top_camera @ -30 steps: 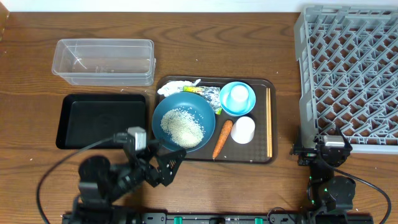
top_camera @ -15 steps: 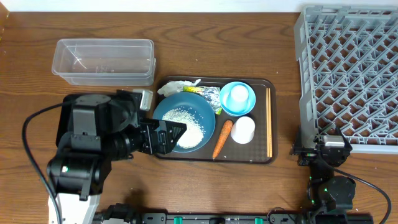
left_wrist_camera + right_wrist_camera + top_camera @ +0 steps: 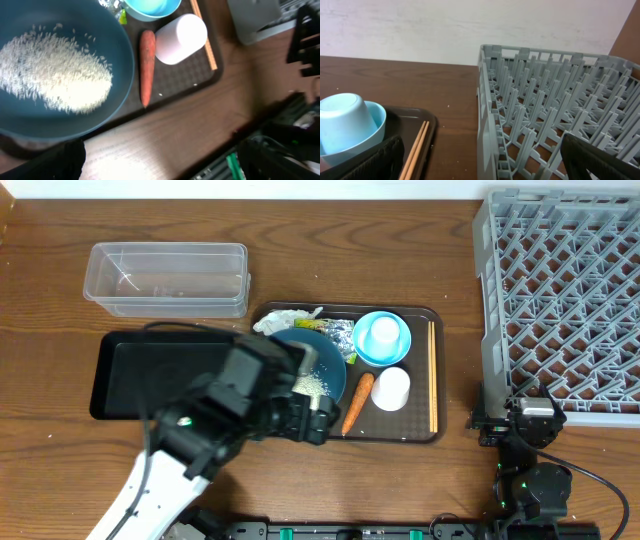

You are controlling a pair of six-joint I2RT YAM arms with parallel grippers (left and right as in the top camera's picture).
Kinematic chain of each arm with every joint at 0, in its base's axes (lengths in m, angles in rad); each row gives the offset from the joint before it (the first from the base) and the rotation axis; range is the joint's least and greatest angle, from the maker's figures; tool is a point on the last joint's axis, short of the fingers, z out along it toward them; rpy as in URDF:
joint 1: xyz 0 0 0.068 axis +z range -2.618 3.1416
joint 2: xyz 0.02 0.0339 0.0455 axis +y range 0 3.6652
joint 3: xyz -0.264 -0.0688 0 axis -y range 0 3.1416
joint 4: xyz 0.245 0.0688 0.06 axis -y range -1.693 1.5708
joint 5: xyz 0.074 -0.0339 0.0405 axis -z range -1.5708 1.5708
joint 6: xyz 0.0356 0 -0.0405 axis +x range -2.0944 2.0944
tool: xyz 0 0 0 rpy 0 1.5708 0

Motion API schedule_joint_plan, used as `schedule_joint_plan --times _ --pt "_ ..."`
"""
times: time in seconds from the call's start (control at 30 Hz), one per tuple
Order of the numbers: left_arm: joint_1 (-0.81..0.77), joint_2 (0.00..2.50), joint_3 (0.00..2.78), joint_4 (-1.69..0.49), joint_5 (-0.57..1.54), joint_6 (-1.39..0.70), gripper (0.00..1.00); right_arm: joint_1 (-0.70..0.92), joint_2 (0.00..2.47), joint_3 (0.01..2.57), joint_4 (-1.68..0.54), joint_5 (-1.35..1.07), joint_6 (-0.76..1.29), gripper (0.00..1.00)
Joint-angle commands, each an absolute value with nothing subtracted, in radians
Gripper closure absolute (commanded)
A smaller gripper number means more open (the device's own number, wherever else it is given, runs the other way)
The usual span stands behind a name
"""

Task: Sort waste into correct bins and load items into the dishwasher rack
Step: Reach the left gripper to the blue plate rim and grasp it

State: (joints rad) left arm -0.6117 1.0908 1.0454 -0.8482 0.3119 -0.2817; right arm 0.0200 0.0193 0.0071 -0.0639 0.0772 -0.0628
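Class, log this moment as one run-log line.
left end effector: open, near dark-blue bowl | rice: in bowl | right end effector: open, beside rack | sorting: not started

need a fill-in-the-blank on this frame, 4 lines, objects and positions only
1. The dark-blue bowl holds a heap of white ____.
2. The carrot lies between the dark-blue bowl and the white ____.
3. In the overhead view, the chopsticks lie along the serving tray's ____ edge.
4. In the overhead view, the clear ____ lies directly above the shallow black tray.

Missing words: rice; cup; right; tub.
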Motion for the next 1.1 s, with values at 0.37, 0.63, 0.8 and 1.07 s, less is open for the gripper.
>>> schedule_joint_plan --times 0.37,0.63,0.8,1.07 --pt "-0.687 1.378 1.068 -0.674 0.001 -0.230 0.00 0.014 0.019 0.006 -0.068 0.074 -0.072 0.01" --pt "-0.687 1.571 1.068 -0.565 -0.084 -0.252 0.01 0.014 0.019 0.006 -0.068 0.075 -0.072 0.01" --pt "-0.687 1.646 1.068 -0.527 -0.084 -0.253 0.00 0.014 0.019 0.006 -0.068 0.074 -0.072 0.01" --pt "-0.687 1.727 1.068 -0.501 -0.084 -0.257 0.00 0.014 0.019 0.006 -0.068 0.075 -0.072 0.01"
